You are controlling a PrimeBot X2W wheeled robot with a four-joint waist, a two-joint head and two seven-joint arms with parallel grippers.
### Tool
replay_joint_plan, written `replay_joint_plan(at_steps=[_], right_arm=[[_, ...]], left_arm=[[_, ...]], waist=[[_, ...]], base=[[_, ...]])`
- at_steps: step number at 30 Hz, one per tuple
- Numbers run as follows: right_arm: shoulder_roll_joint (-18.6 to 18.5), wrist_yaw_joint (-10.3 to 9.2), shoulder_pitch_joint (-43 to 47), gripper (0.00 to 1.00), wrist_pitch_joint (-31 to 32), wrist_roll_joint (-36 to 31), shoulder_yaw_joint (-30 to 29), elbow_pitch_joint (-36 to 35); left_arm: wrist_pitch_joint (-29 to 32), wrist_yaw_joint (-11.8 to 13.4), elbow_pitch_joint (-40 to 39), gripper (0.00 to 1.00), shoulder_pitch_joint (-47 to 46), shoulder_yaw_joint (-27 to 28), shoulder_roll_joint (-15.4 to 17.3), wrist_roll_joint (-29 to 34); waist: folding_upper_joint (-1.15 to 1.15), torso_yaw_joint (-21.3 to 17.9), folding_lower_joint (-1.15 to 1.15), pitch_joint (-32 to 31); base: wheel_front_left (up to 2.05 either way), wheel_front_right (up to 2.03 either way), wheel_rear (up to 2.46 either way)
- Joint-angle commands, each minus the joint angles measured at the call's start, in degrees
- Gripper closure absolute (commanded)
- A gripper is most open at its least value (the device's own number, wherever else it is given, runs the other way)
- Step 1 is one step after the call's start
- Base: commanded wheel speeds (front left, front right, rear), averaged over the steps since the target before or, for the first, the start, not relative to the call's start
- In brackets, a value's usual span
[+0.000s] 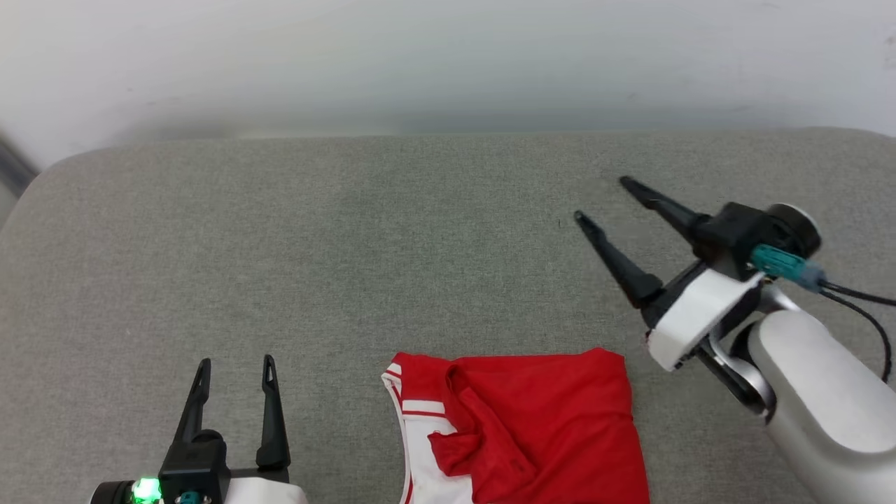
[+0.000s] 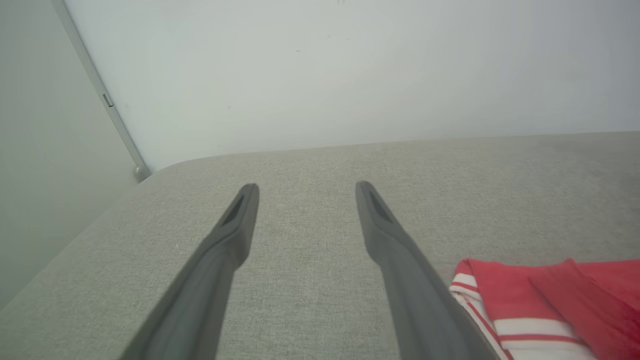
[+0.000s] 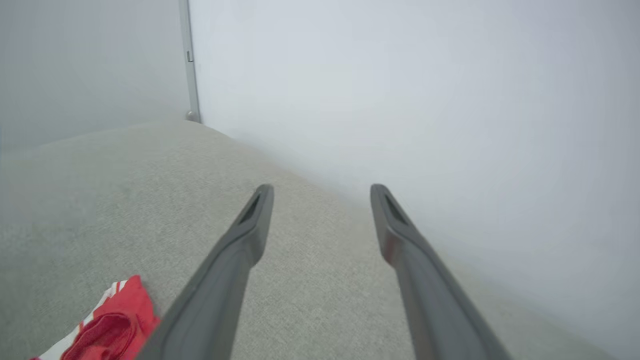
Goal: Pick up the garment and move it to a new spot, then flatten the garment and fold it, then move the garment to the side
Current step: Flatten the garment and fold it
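Garment [image 1: 532,427] lies folded at the near edge of the grey cushion [image 1: 350,245]; left gripper [image 1: 236,362] and right gripper [image 1: 601,199] flank it, fingers spread wide, empty

Garment [image 1: 546,420]: red body; white sleeve, red-striped trim. Upholstered surface [image 1: 350,245]: grey weave. Wall [image 1: 448,56]: off-white. Left gripper [image 1: 236,360], right gripper [image 1: 600,198]: black fingers.

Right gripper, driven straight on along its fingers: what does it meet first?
Probably the white wall: the right gripper points across bare grey cushion, away from the garment. Whether it would graze the cushion first is unclear.
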Motion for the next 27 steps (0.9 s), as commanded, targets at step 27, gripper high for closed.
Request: replay_joint_plan(at_steps=[27], right_arm=[[20.5, -0.05, 43.7, 0.00, -8.0, -20.9, -39.8, -18.3]], left_arm=[[-0.1, -2.1, -0.7, 0.00, 4.1, 0.3, -0.4, -0.4]], waist=[[0.00, -1.7, 0.00, -5.2]], base=[[0.00, 0.00, 0.00]])
